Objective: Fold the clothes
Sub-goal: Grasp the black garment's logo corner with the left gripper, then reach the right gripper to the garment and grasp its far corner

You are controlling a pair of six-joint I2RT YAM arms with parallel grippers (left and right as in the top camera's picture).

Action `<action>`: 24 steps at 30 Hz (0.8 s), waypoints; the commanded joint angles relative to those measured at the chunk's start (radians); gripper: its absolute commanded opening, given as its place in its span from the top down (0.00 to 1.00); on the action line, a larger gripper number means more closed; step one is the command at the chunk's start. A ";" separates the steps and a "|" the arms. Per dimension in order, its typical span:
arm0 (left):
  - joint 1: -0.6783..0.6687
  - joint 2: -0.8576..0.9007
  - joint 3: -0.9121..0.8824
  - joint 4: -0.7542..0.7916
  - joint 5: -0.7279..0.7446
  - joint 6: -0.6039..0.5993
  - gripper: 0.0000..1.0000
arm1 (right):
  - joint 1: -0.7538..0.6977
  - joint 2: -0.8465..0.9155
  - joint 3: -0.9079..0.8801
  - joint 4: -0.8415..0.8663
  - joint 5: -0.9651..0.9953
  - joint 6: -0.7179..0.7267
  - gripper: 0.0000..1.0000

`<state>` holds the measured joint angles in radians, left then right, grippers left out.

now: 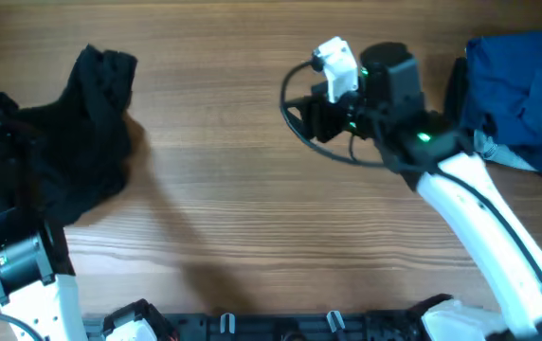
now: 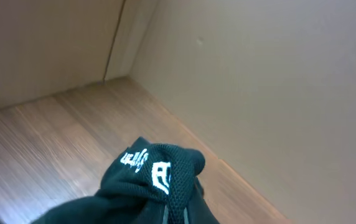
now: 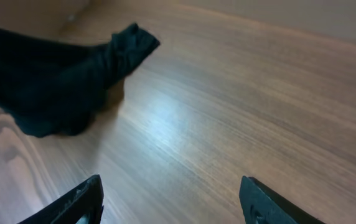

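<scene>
Over the wooden tabletop [image 1: 233, 218] we have the black clothes [image 1: 81, 142] hanging at the left, well apart from the blue garments [image 1: 522, 90] at the far right. Our left jaws are clenched on a bunched edge by the white logo [image 2: 147, 168], probably to spread it. Our right jaws hang released and empty over bare wood, seemingly ready for another edge.
</scene>
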<state>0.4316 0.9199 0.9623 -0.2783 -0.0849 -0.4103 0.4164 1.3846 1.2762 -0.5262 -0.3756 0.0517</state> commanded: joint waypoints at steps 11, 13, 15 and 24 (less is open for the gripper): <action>-0.172 -0.002 0.013 -0.025 0.017 -0.048 0.96 | 0.003 -0.337 0.007 -0.196 0.019 0.004 0.31; -0.220 -0.005 0.014 0.003 0.020 -0.047 0.96 | 0.005 -0.334 0.007 -0.206 0.018 0.004 0.31; -0.259 -0.005 0.023 0.052 0.020 -0.048 0.96 | 0.010 -0.320 0.007 -0.204 0.018 0.004 0.30; -0.383 -0.001 0.084 0.547 0.018 -0.202 0.96 | 0.117 -0.185 0.007 -0.144 0.019 0.004 0.30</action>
<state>0.0757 0.9291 1.0031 0.1410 -0.0769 -0.5282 0.4976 1.1542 1.2762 -0.6910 -0.3653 0.0513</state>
